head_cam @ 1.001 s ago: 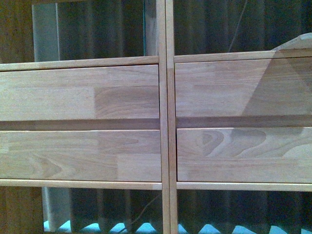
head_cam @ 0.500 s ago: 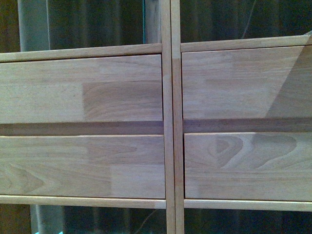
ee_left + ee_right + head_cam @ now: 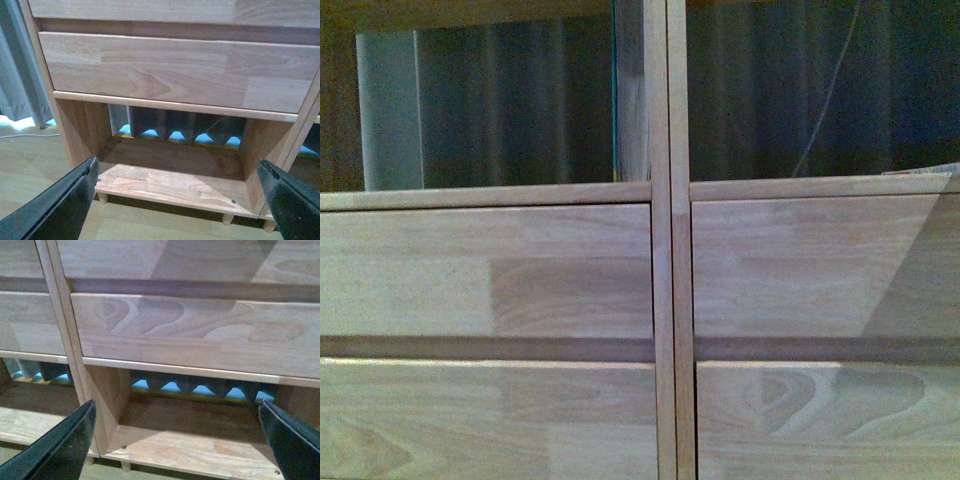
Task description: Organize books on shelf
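My left hand [image 3: 176, 165] is spread wide with nothing between its fingers. Straight ahead of it is the bottom left bay [image 3: 170, 175] of the shelf [image 3: 165, 75]. Higher than that hand, over the drawers [image 3: 490, 270], a thin teal strip [image 3: 615, 100] stands upright against the middle post [image 3: 670, 240]. I take it for a book, though little of it shows. My right hand [image 3: 175, 405] is just as wide and empty, facing the bottom right bay [image 3: 200, 435]. Far above and outward of it a pale sliver [image 3: 945, 168] lies on the ledge, and I cannot tell what it is. Neither hand holds a book, so I should raise one level with the upper bay, keep the fingers wide, and come squarely at the strip, clear of the post.
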Robot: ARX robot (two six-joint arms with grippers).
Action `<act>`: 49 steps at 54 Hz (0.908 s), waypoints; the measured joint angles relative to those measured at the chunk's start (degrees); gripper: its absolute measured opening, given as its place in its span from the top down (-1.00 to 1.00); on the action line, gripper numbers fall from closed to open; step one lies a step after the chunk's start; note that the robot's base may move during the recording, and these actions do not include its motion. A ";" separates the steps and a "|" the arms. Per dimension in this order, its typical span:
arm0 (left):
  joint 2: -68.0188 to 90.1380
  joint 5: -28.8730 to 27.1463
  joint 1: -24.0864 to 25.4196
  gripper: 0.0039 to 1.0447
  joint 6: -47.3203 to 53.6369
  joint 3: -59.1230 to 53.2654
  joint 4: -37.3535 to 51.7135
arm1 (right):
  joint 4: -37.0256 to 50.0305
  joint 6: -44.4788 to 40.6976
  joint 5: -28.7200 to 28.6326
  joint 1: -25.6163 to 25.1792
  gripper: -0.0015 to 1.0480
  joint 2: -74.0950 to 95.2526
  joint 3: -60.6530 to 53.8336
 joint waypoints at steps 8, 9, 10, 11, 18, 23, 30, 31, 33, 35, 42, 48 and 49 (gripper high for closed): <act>0.00 -0.02 0.00 -0.86 0.00 0.00 0.00 | 0.00 -0.02 0.02 0.00 -0.86 0.00 0.00; 0.00 -0.02 0.00 -0.86 0.02 0.00 0.00 | 0.00 0.00 0.00 0.00 -0.86 0.00 0.00; -0.02 0.00 0.00 -0.86 0.00 0.00 0.00 | 0.00 -0.04 0.00 0.00 -0.86 0.00 0.00; 0.00 0.02 0.00 -0.86 0.02 0.00 0.00 | 0.00 0.00 0.02 0.00 -0.86 0.00 0.00; 0.00 0.00 0.00 -0.86 0.00 0.00 0.00 | 0.00 -0.02 0.00 0.00 -0.86 0.00 0.00; 0.00 0.00 0.00 -0.86 0.00 0.00 0.00 | 0.00 0.00 0.02 0.00 -0.86 0.00 0.00; 0.00 0.00 0.00 -0.86 0.00 0.00 0.00 | 0.00 0.00 -0.07 0.00 -0.86 0.00 0.00; 0.00 0.00 0.00 -0.86 0.02 0.00 0.00 | 0.00 0.02 0.00 0.00 -0.86 0.00 0.00; 0.00 0.02 0.00 -0.86 0.00 0.00 0.00 | 0.00 0.02 0.00 0.00 -0.86 0.00 0.00; 0.00 0.02 0.00 -0.86 0.02 0.00 0.00 | 0.00 0.00 0.00 0.00 -0.86 0.00 0.00; 0.00 0.00 0.00 -0.86 0.02 0.00 0.00 | 0.00 0.00 0.00 0.00 -0.86 0.00 0.00; 0.00 -0.02 0.00 -0.86 -0.02 0.00 0.00 | 13.79 -2.80 22.80 7.26 -0.86 7.85 -0.15; 0.00 -0.04 0.00 -0.86 0.00 0.00 0.00 | 17.51 -2.84 31.76 9.27 -0.86 10.56 -0.09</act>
